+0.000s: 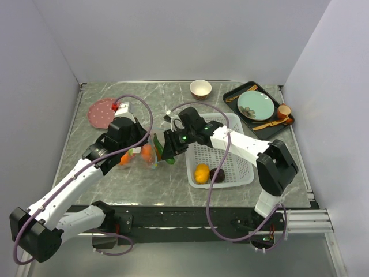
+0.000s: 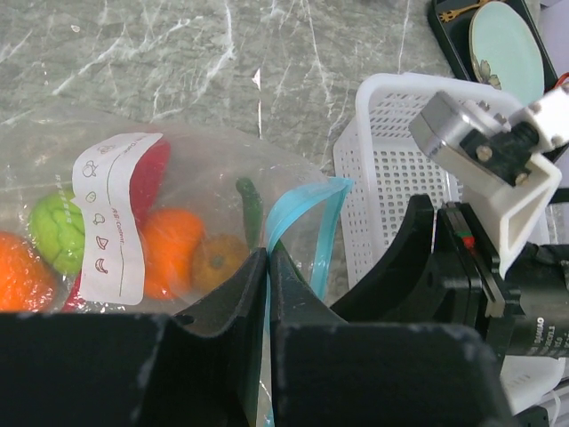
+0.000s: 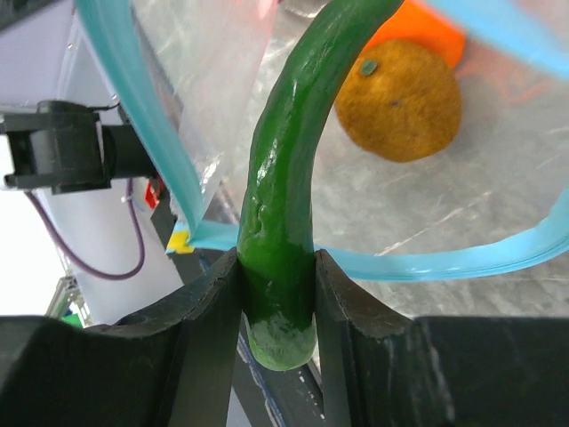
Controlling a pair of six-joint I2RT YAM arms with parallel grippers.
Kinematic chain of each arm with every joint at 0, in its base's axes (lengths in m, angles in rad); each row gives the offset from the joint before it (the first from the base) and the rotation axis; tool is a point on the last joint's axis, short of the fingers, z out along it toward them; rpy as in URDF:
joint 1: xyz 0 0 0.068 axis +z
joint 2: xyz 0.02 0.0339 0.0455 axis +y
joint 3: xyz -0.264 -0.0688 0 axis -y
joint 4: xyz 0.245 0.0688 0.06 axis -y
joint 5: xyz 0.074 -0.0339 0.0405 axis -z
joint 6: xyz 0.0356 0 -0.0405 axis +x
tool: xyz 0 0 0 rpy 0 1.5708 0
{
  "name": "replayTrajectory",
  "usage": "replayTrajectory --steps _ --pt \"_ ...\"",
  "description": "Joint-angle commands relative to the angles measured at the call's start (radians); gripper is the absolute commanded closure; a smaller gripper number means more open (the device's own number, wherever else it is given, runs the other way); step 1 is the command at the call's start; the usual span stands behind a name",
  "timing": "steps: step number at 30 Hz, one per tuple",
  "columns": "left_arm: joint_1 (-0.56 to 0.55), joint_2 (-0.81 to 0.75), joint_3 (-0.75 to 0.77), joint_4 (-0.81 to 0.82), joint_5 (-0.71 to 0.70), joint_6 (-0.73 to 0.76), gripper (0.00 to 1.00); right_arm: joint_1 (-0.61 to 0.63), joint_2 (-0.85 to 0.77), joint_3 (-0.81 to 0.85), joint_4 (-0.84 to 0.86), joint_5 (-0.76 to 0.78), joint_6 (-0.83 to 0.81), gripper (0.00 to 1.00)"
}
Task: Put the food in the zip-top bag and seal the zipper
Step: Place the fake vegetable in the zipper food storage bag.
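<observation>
Nearest the arms, a strip of bare surface (image 1: 173, 193) runs along the near edge, in front of both the bag and the basket. Just beyond it, left of centre, lies the zip-top bag (image 2: 196, 160), mouth facing right toward the white basket (image 1: 233, 161). The left end effector (image 2: 268, 267) has its fingers pressed together on the zipper (image 2: 302, 213), the teal strip running right down between them.

And the right end effector (image 3: 277, 285) is clamped on the blunt end of the green pepper (image 3: 293, 160), which arches up over the lower zipper edge and in through the open mouth, with the kiwi (image 3: 400, 98) lying inside just past it. The two end effectors sit very close here (tight quarters at that mouth!).

Inside the bag: an orange (image 2: 169, 249) beside the kiwi, a green apple (image 2: 58, 231) further in, a second orange (image 2: 18, 271) at the closed end, and the red chili (image 2: 151, 169) behind the white label (image 2: 111, 213).

The basket stands just beside the bag's mouth, toward the right edge. The yellow fruit (image 1: 201, 173) and dark round fruit (image 1: 217, 174) sit touching in its near left corner.

Further back, open marble stretches between a pink disc (image 1: 102, 112) near the far left corner and a cup (image 1: 200, 89) at the far edge. A black tray (image 1: 230, 95) fills the far right corner.
</observation>
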Motion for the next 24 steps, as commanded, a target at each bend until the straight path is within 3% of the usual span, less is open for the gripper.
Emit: replayTrajectory --steps 1,11,24 --pt "0.004 -0.025 0.002 0.021 0.021 0.027 0.89 -0.002 0.029 0.094 -0.024 0.065 -0.003 0.72" --pt "0.004 -0.031 -0.005 0.027 0.034 0.020 0.88 0.000 0.090 0.151 0.025 0.197 0.120 0.71" --pt "0.004 -0.014 -0.006 0.043 0.045 0.011 0.89 0.014 0.096 0.071 0.306 0.066 0.362 0.68"
